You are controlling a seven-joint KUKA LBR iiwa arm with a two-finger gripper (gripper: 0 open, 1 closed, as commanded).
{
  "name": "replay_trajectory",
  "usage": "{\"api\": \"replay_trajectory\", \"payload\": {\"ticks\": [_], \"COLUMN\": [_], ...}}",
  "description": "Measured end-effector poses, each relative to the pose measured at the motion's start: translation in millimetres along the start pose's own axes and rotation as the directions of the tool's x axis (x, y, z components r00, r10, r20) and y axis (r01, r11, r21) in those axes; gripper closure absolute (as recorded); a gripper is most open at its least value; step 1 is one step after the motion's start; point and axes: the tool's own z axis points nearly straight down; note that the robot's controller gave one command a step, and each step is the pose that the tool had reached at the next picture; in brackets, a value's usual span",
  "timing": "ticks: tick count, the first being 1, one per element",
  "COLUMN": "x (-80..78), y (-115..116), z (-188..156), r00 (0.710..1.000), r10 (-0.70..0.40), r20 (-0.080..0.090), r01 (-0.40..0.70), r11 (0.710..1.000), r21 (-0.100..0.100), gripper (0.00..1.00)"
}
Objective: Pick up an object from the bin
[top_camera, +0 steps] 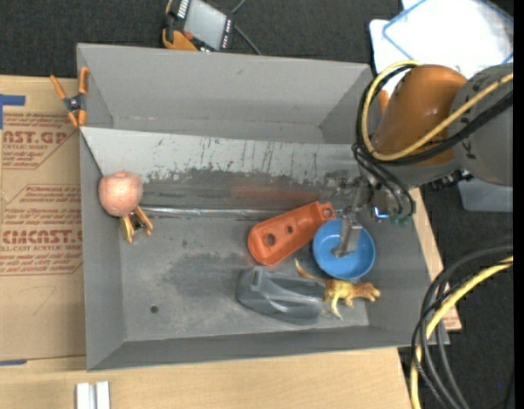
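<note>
We see the gripper point(348, 244) reaching in from the right, its tip down inside the blue bowl point(328, 256), which sits in the right part of the bin point(219, 92), towards the front wall. Whether the gripper is spread or closed on anything we cannot tell, because the wrist hardware sits right over it. And it is a crowded corner. Just beside the bowl on its left lies an orange handle-shaped plastic piece point(287, 230), slanting from a broad rounded end at lower left up to a narrow end at upper right, and that narrow end comes right up beside the gripper. In front of the bowl we have a yellow toy animal point(354, 294) lying on the floor with its legs sticking out, touching or nearly touching the bowl, we cannot say which. Left of the toy, below the orange piece, lies a grey shoe-like thing point(277, 295), its right end meeting the toy. Well apart, over by the left wall, we spot a pink ball point(119, 192) with a small orange figure point(138, 226) just below it. Up at the right, the arm's orange cover point(415, 109) and its looping yellow and black cables point(368, 118) hang over the bin's right rim.
</note>
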Motion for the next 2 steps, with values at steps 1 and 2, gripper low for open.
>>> {"api": "replay_trajectory", "payload": {"ticks": [1,2], "x": [98.8,18.5], "y": [-38,6], "z": [74,77], "r00": [0.999,0.976], "r10": [-0.033,-0.216], "r20": [-0.037,-0.002], "r01": [0.033,0.216], "r11": [0.999,0.976], "r21": [-0.005,0.001], "gripper": [0.00,0.00]}}
